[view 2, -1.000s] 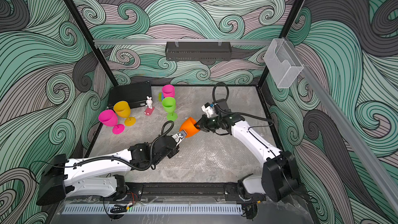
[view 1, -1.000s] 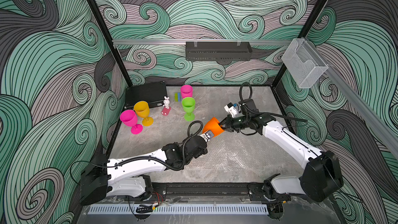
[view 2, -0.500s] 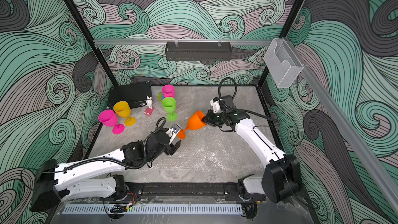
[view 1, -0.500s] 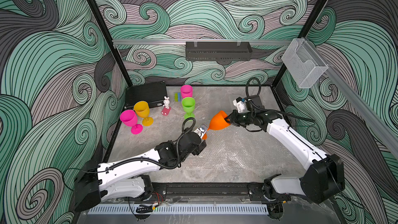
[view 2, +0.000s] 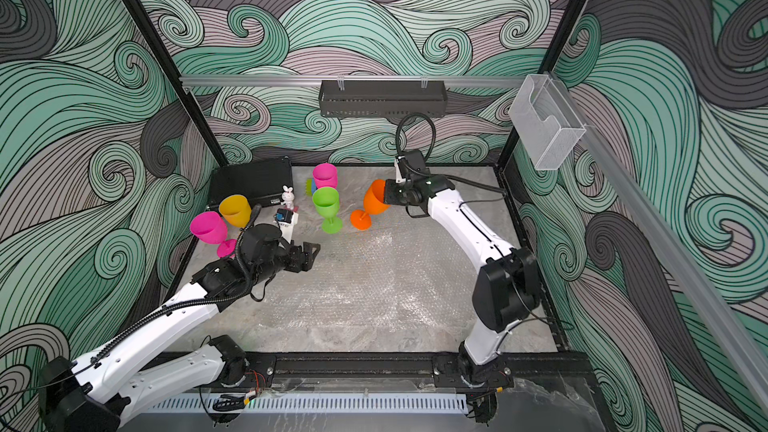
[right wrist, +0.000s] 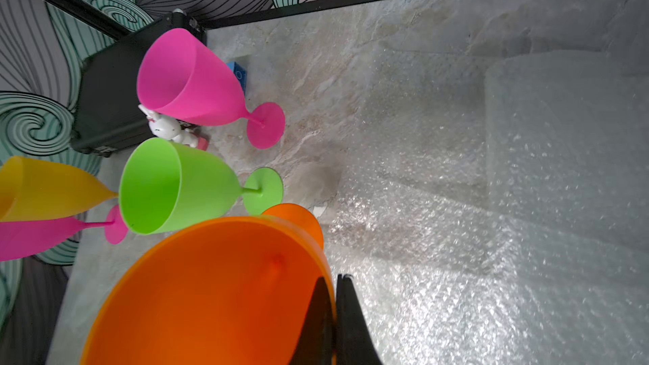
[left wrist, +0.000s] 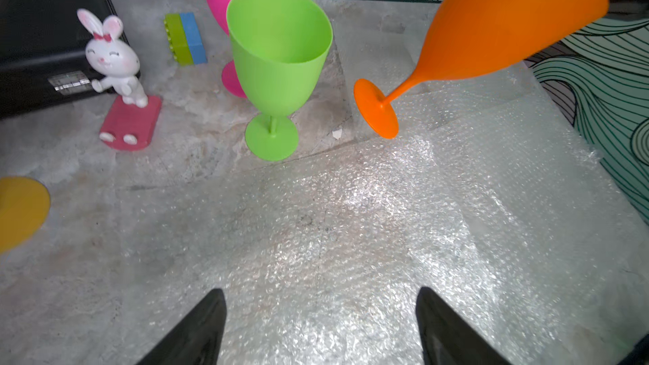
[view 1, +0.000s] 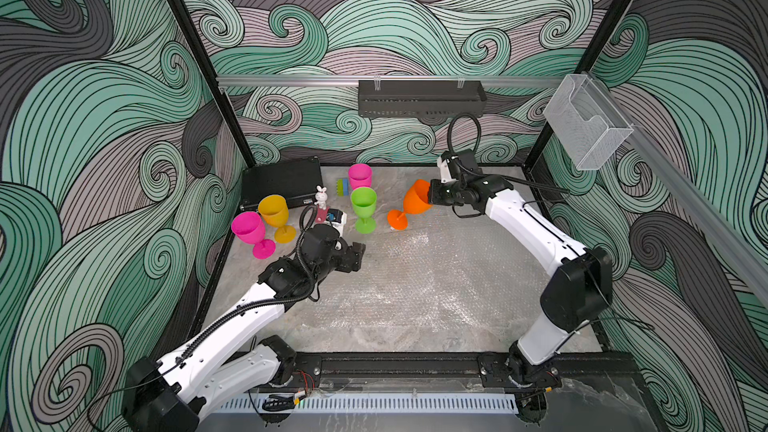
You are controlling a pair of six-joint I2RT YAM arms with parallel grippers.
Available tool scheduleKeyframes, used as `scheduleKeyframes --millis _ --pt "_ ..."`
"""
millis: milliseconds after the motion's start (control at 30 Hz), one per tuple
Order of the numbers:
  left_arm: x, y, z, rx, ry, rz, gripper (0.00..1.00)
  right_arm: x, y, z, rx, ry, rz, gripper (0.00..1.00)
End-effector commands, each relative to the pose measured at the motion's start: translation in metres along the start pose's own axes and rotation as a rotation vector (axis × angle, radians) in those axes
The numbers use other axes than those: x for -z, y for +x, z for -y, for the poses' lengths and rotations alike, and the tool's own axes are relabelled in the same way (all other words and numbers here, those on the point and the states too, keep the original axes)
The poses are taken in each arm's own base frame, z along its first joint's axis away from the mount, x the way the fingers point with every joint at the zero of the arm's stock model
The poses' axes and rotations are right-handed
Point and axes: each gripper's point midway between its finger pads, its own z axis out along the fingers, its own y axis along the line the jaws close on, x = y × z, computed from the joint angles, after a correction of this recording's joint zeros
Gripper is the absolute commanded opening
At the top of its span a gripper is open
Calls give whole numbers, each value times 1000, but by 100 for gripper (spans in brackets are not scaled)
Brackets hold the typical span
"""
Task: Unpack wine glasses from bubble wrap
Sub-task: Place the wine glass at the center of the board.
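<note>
Right wrist: tool (right wrist: 333, 280) on goblet (right wrist: 210, 293) rim

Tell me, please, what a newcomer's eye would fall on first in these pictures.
First, the tilted orange plastic goblet, pinched at its rim by the shut right gripper, far across the marbled table. To its left four more stand upright: lime green goblet, back hot pink goblet, yellow goblet, front hot pink goblet. Clear bubble wrap sheets lie flat under the open, empty left gripper.
</note>
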Motion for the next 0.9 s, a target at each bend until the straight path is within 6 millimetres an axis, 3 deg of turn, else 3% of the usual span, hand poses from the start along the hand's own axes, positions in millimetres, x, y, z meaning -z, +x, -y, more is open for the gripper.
scheduleKeyframes --millis 0,433,867 --pt "8 10 -5 111 36 -52 83 -7 -17 1 87 98 26 2" --pt "11 26 -25 197 25 -101 83 -65 -53 -22 203 191 43 2" --pt "8 28 -23 213 41 -112 82 -107 -47 -12 242 256 -17 4"
